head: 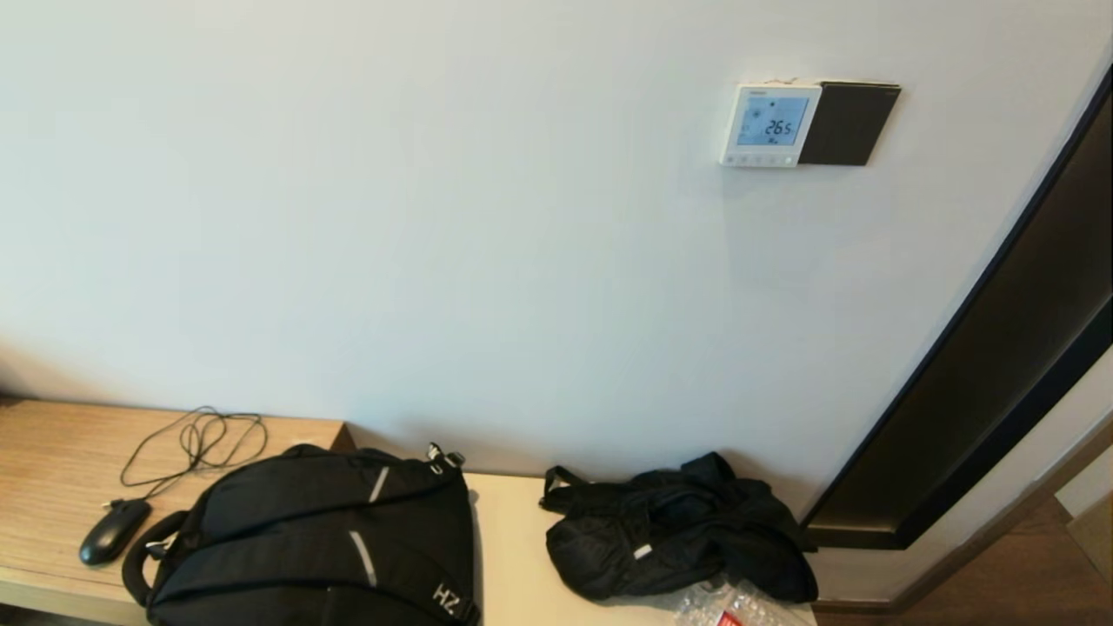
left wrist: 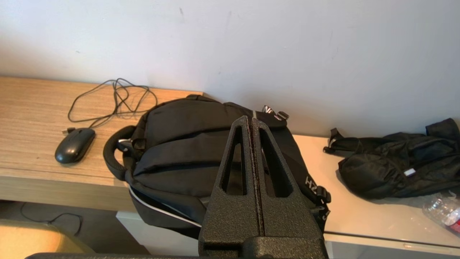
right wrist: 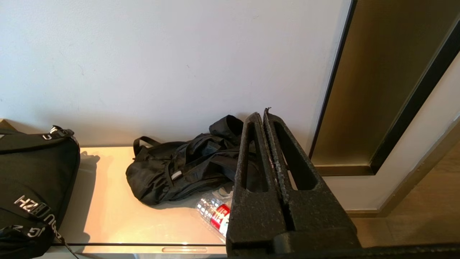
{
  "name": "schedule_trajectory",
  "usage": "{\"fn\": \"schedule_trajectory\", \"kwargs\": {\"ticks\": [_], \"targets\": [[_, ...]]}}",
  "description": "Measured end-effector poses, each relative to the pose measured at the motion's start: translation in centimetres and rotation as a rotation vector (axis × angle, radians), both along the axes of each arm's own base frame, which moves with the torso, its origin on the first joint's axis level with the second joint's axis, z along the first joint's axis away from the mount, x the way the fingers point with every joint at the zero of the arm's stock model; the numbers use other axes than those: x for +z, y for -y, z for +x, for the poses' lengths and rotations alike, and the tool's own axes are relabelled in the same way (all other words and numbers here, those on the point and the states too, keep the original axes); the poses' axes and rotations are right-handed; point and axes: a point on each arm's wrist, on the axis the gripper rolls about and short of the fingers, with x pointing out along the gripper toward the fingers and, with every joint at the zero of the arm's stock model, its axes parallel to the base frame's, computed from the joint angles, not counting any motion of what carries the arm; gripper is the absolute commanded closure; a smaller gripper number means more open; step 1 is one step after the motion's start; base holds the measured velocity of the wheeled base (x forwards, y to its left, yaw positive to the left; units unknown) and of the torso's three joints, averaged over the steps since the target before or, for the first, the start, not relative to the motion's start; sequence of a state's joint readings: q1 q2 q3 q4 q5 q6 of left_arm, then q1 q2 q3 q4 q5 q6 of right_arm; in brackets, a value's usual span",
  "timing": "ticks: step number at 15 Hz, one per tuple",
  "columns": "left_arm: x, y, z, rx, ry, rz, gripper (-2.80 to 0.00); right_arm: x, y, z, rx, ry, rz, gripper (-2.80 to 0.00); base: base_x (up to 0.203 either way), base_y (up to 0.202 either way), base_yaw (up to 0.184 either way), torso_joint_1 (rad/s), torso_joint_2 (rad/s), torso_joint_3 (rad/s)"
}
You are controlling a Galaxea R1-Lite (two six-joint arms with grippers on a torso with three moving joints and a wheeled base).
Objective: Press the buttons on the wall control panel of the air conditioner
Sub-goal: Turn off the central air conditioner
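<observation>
The air conditioner's wall control panel [head: 769,124] is a small white square on the wall at upper right in the head view. Its pale blue screen reads 26.5. The buttons [head: 759,159] form a row of tiny round dots along its bottom strip. Neither gripper shows in the head view. My left gripper [left wrist: 250,119] is shut and empty, held back in front of the black backpack, far below the panel. My right gripper [right wrist: 261,114] is shut and empty, low near the crumpled black bag. The panel is out of both wrist views.
A dark brown plate [head: 848,123] adjoins the panel's right side. A dark door frame [head: 983,382] runs down the right. On the bench below lie a black backpack [head: 313,539], a crumpled black bag [head: 669,526], a plastic bottle [right wrist: 214,212] and a wired mouse [head: 113,530].
</observation>
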State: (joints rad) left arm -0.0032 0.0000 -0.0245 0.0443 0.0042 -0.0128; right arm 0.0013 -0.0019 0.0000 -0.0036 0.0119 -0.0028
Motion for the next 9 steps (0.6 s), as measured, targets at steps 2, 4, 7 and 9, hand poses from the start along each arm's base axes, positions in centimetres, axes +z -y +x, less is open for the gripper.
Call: {"fn": "schedule_trajectory", "kwargs": {"ticks": [2,4,7,9], "targets": [[0.0,0.0,0.0,0.0,0.0,0.0,0.0,0.0,0.0,0.0,0.0,0.0,0.0,0.0,0.0,0.0,0.0,0.0,0.0,0.0],[0.0,0.0,0.0,0.0,0.0,0.0,0.0,0.0,0.0,0.0,0.0,0.0,0.0,0.0,0.0,0.0,0.0,0.0,0.0,0.0],[0.0,0.0,0.0,0.0,0.0,-0.001,0.0,0.03,0.0,0.0,0.0,0.001,-0.001,0.0,0.0,0.0,0.0,0.0,0.0,0.0],[0.0,0.0,0.0,0.0,0.0,0.0,0.0,0.04,0.0,-0.01,-0.001,0.001,-0.001,0.0,0.0,0.0,0.0,0.0,0.0,0.0]]}}
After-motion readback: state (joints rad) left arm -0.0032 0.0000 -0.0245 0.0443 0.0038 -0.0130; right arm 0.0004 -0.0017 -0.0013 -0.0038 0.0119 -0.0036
